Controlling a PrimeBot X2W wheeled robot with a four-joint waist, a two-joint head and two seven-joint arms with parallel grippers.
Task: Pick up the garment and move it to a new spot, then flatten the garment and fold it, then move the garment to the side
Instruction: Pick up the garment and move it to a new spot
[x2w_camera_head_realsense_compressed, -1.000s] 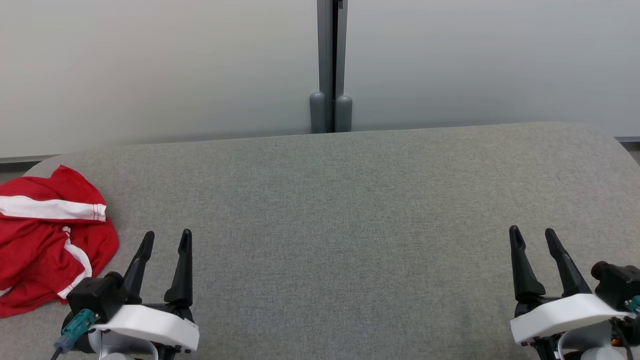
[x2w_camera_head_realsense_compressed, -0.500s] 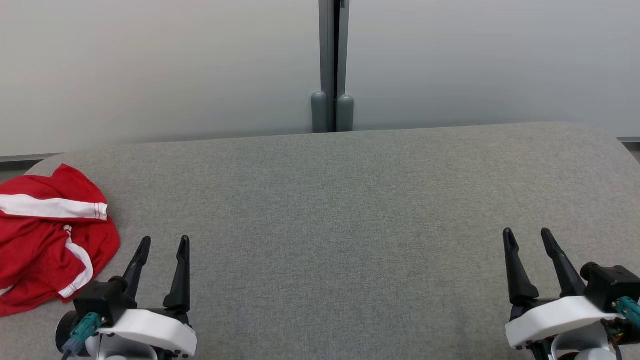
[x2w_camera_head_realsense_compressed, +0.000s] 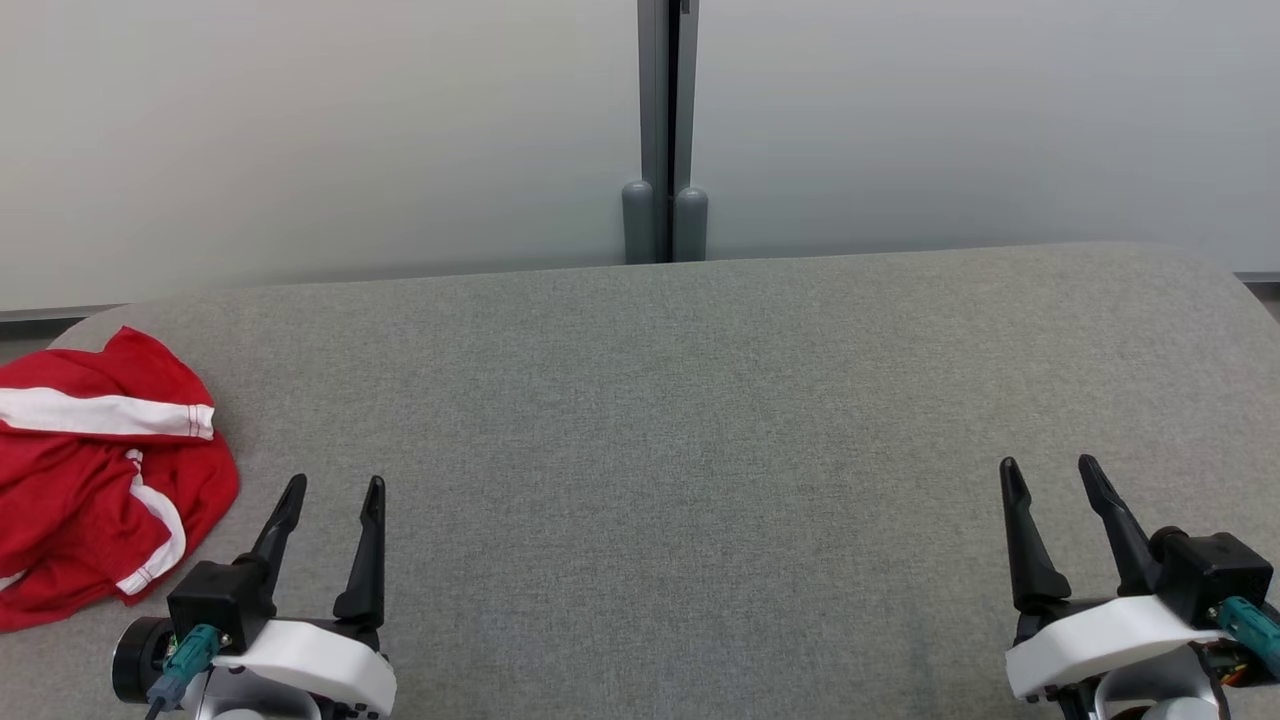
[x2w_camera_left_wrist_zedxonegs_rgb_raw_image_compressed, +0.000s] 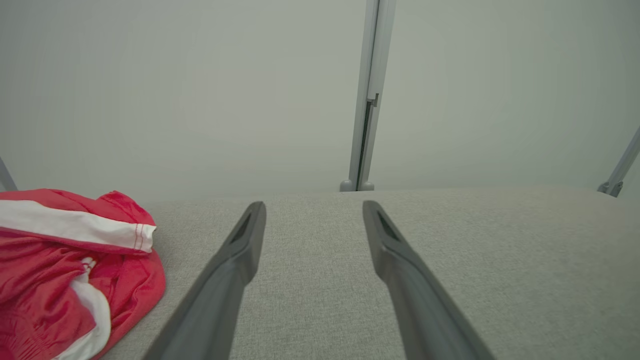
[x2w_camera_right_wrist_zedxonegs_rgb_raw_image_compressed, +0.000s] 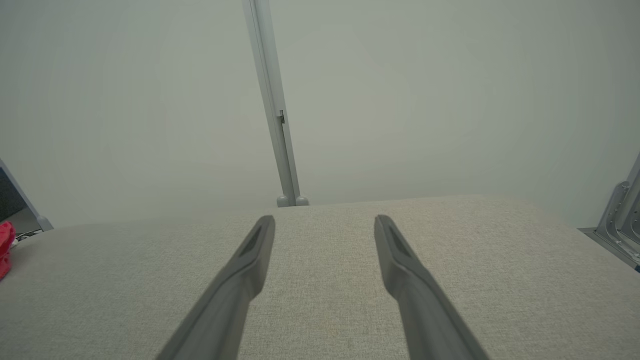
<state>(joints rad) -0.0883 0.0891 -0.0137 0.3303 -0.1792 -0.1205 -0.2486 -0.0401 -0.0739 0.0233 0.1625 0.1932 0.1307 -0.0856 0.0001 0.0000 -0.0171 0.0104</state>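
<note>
Both spread wide and empty, the left gripper (x2w_camera_head_realsense_compressed: 336, 482) and right gripper (x2w_camera_head_realsense_compressed: 1046, 462) hover low over a grey fabric table (x2w_camera_head_realsense_compressed: 660, 400). A crumpled red-and-white garment (x2w_camera_head_realsense_compressed: 90, 470) lies just outside the left gripper, well apart from the right gripper, so the left looks better placed to grab it first.

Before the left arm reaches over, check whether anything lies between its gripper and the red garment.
Nothing visible does. The red garment lies crumpled at the left end of the grey surface, to the left of the open left gripper, with just bare fabric between them.
</note>
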